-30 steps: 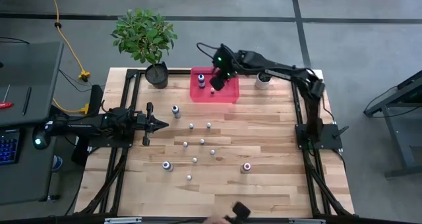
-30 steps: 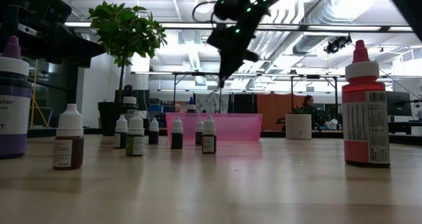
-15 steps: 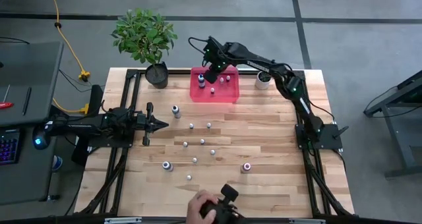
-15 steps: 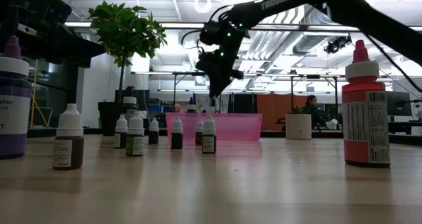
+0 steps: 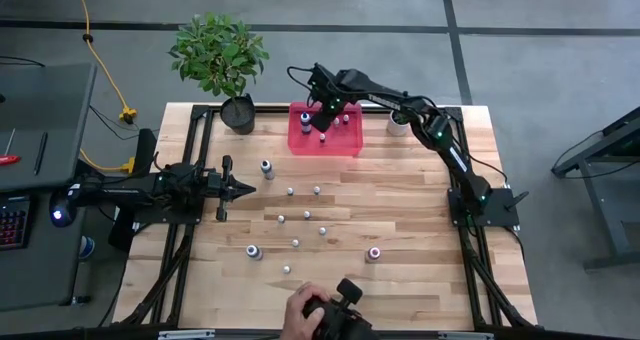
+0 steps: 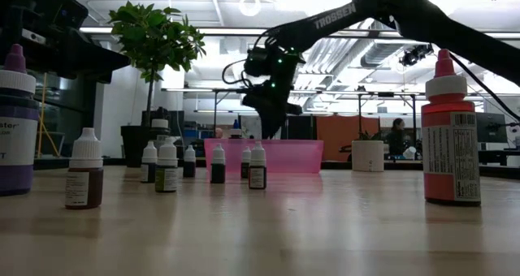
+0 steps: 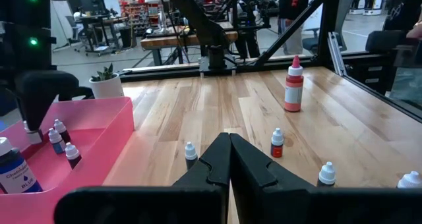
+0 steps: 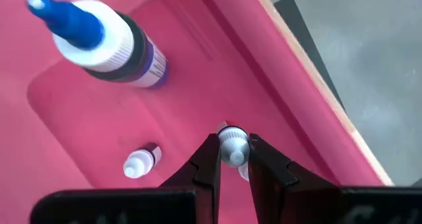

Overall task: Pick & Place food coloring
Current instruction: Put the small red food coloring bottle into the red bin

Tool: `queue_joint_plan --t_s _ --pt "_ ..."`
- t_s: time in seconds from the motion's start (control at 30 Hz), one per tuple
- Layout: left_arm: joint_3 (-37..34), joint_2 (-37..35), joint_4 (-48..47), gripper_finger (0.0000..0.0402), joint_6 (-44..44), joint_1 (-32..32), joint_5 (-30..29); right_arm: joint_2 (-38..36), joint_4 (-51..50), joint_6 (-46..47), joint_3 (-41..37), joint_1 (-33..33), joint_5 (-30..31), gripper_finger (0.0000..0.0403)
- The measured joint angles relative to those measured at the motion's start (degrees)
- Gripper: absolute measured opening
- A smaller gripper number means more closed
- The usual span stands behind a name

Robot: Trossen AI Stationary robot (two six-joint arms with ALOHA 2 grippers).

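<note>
- The right gripper [image 8: 232,159] has swung from above the pink tray's [image 5: 345,145] right side to low over its middle at the bench's far edge, jaws pinched on a small bottle [image 8: 233,147]
- A blue-capped bottle [image 8: 109,43] and small ones already lie in the tray; release looks near
- About ten bottles [image 5: 296,243] wait mid-bench
- The left gripper [image 5: 246,189] idles at the left edge, jaws together, empty
- A hand [image 5: 300,312] shows at the near edge

Over a dozen bottles [image 5: 267,167] on the table [image 5: 420,210]; one tray [image 5: 345,142]; one plant [image 5: 220,55].
</note>
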Motion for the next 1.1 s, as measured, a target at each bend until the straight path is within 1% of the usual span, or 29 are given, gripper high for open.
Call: queue_joint_plan --t_s 0.33,0.87,1.1 --pt "0.0 0.0 0.0 0.0000 0.0 0.0 0.0 0.2 0.4 -0.8 0.1 -0.1 0.8 0.0045" --pt "0.0 0.0 0.0 0.0000 0.0 0.0 0.0 3.3 0.4 -0.3 0.1 -0.4 -1.5 0.0045" --pt "0.0 0.0 0.0 0.0000 0.0 0.0 0.0 3.8 1.1 -0.3 0.1 -0.8 -1.5 0.0047"
